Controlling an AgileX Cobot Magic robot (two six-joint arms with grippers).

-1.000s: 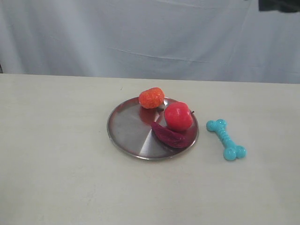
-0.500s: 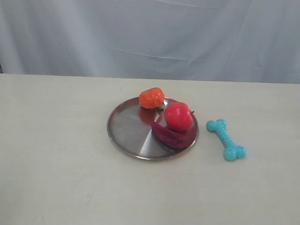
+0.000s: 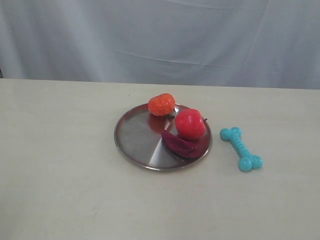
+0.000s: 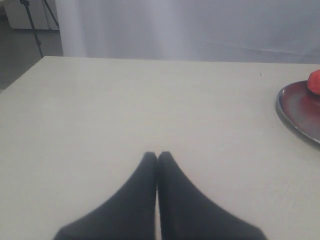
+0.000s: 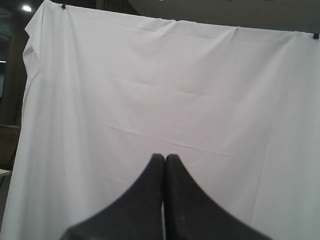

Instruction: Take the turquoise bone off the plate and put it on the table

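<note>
The turquoise bone (image 3: 241, 148) lies flat on the cream table (image 3: 60, 165), just right of the steel plate (image 3: 137, 137) and apart from its rim. Neither arm shows in the exterior view. In the left wrist view my left gripper (image 4: 157, 155) is shut and empty, low over bare table, with the plate's edge (image 4: 295, 112) far off to one side. In the right wrist view my right gripper (image 5: 164, 157) is shut and empty, facing only the white cloth.
On the plate sit an orange-red strawberry-like fruit (image 3: 161, 104), a red apple (image 3: 190, 124) and a dark purple piece (image 3: 181, 144). A grey-white cloth backdrop (image 3: 160, 40) hangs behind the table. The table's left end edge (image 4: 22, 75) shows in the left wrist view.
A dark arm part at the top right corner of the exterior view two seconds ago has gone out of view. Bone, plate and fruit have not moved.
</note>
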